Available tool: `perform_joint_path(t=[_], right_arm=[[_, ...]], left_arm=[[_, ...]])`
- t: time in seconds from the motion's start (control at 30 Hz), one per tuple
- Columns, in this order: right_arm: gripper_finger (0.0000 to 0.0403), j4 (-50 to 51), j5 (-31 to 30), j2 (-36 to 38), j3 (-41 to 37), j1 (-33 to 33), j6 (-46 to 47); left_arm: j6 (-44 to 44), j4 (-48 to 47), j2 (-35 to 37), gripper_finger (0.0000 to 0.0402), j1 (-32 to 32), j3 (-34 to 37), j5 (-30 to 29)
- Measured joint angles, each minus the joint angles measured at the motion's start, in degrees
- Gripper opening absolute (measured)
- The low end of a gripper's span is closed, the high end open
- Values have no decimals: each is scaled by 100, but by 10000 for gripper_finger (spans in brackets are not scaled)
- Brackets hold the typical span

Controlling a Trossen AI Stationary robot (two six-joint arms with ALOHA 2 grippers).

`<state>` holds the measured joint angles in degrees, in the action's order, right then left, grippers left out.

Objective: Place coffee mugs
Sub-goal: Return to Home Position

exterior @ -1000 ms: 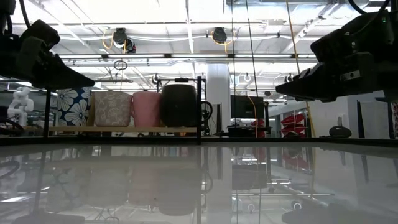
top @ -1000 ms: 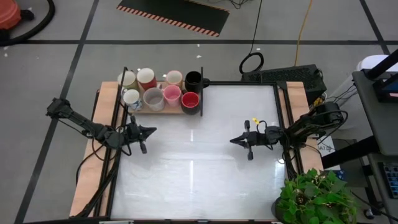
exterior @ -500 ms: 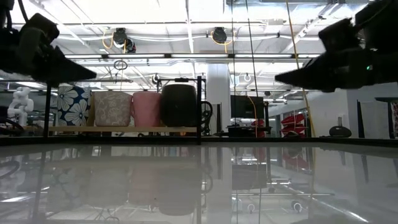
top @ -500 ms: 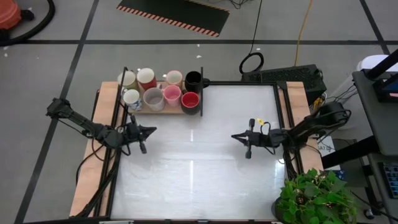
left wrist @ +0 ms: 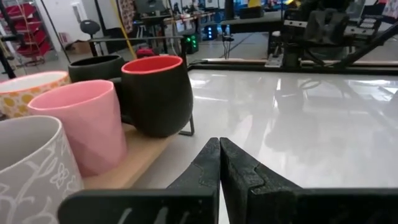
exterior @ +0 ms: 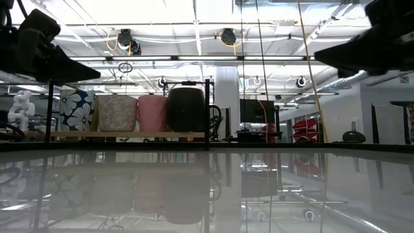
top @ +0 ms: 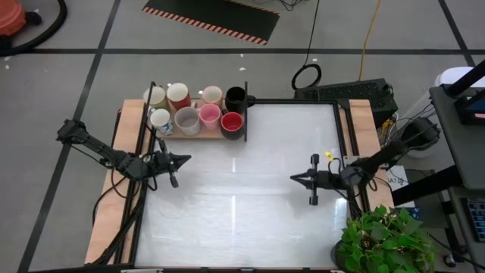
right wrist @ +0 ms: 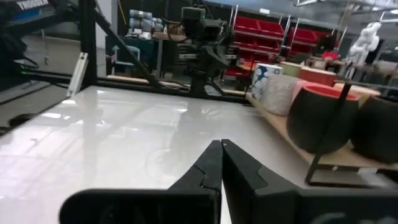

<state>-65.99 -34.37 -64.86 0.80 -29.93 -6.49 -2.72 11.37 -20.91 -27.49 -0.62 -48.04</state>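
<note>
You have all eight mugs (top: 198, 112) standing on the shelf (top: 204, 136), so placing looks done. The left gripper (top: 184, 158) near the shelf and the right gripper (top: 294, 178) well apart from it are both pinched closed and empty. Only homing seems left.

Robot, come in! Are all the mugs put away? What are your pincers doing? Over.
Left pincer shut, empty, near shelf. Right pincer shut, empty, over right side of table. Eight mugs on shelf. Nothing in the way.
</note>
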Motion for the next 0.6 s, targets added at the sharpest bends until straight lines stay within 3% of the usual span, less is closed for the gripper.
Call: perform_joint_path(t=[0.33,0.6], right_arm=[[0,690,-1177,678,0,-1363,44],[0,971,-1237,1759,2,-2339,-415]], left_arm=[[-99,-96,0,5,-2,0,309],[-62,-141,-2,5,-2,0,467]])
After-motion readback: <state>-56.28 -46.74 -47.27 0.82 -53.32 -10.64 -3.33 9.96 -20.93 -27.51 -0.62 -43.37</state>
